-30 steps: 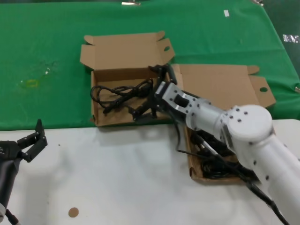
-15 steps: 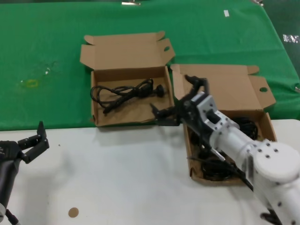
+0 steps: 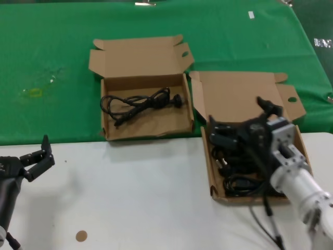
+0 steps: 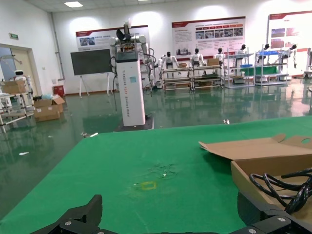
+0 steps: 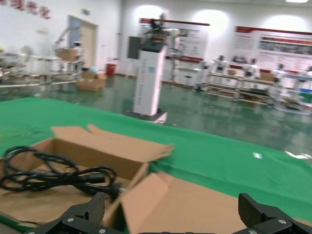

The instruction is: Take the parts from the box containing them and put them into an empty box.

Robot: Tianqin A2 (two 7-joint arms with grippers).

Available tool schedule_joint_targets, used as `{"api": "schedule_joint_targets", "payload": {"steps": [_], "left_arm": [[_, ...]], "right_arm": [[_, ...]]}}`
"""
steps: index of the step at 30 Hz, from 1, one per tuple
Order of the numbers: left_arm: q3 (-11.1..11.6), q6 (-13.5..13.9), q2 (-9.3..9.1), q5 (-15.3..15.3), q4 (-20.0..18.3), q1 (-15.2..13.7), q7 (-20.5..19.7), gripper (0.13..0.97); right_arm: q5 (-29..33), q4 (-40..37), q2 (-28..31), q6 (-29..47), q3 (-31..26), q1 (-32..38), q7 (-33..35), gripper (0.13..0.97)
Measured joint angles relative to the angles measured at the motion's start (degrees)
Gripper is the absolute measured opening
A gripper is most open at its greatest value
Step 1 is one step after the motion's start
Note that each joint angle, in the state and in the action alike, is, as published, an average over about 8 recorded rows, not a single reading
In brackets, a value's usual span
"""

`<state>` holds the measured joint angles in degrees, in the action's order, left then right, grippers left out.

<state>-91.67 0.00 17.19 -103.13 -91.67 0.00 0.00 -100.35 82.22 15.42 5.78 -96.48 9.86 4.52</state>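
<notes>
The box containing the parts point(image 3: 298, 139) lies at the right and holds several black cord bundles point(image 3: 240, 183). My right gripper point(image 3: 240, 121) is open and empty, just above that box's far end. In the right wrist view the gripper point(image 5: 173, 220) faces that box's raised lid flap point(image 5: 195, 207). The other box point(image 3: 106, 127) lies to the left and holds one looped cord point(image 3: 139, 102). This box also shows in the right wrist view point(image 5: 131, 168) with its cord point(image 5: 58, 176). My left gripper point(image 3: 46, 154) is open and parked over the white table at the left, far from both boxes.
The left box lies on the cloth and the right box straddles the line between the green cloth point(image 3: 47, 57) and the white table point(image 3: 130, 198). Their lid flaps point(image 3: 138, 54) stand open at the back. A small brown disc point(image 3: 81, 236) lies on the white table. A yellowish mark point(image 3: 34, 92) is on the cloth.
My right gripper swung right from over the left box, back over the right box, empty. The left arm has not moved.
</notes>
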Motion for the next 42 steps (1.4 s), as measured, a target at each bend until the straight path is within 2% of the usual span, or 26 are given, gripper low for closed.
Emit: {"api": "schedule_joint_targets", "payload": {"steps": [9, 42], "left_arm": [[0.0, 0.0, 0.0, 0.0, 0.0, 0.0, 0.0, 0.966], [0.0, 0.0, 0.0, 0.0, 0.0, 0.0, 0.0, 0.966]], "right_arm": [[-1.9, 6.5, 1.2, -4.0, 3.3, -6.8, -3.1, 0.966], [-2.0, 6.9, 1.3, -4.2, 3.5, -7.2, -3.3, 0.966]]}}
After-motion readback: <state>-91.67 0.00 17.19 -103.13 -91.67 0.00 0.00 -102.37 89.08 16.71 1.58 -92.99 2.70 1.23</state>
